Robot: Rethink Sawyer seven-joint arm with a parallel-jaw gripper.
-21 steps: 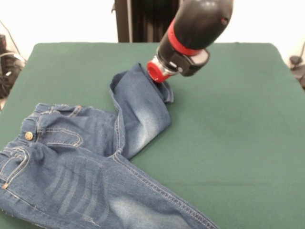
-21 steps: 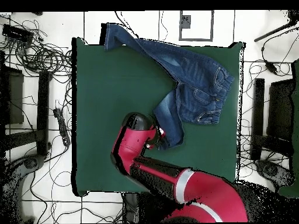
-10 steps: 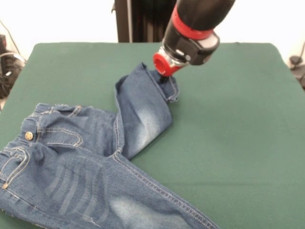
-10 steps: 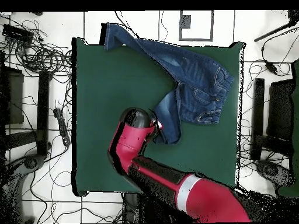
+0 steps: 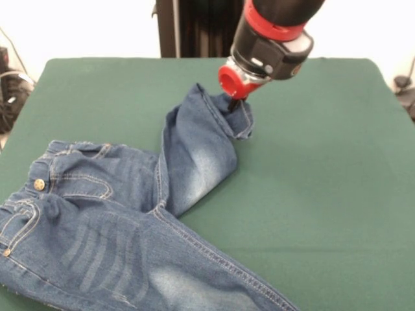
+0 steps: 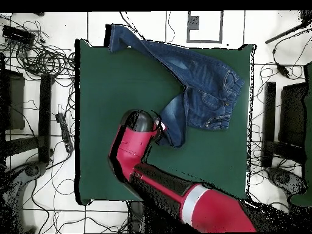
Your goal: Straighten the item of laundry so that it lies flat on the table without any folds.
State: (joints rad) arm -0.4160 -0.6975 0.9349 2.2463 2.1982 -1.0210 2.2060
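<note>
The item of laundry [image 5: 97, 220], a small pair of blue jeans, lies on the green table [image 5: 324, 162] at the front left, waistband to the left. One leg is folded back over itself toward the middle, and its cuff [image 5: 242, 122] is raised off the cloth. My gripper [image 5: 231, 103] is directly over that cuff, shut on it, with the fingers mostly buried in the denim. Seen from overhead, the jeans [image 6: 201, 79] spread over the table [image 6: 103, 91] at upper right, and the gripper [image 6: 160, 127] meets the folded leg's end.
The other leg [image 6: 122, 38] reaches the table's far corner in the overhead view and hangs past the edge. Cables [image 6: 42, 58] and dark stands [image 6: 12, 109] crowd the floor on both sides. Green cloth stretches bare to the right of the gripper in the front view.
The gripper has moved right and slightly up in the front view, carrying the cuff along. The folded leg has been pulled longer and partly lifted.
</note>
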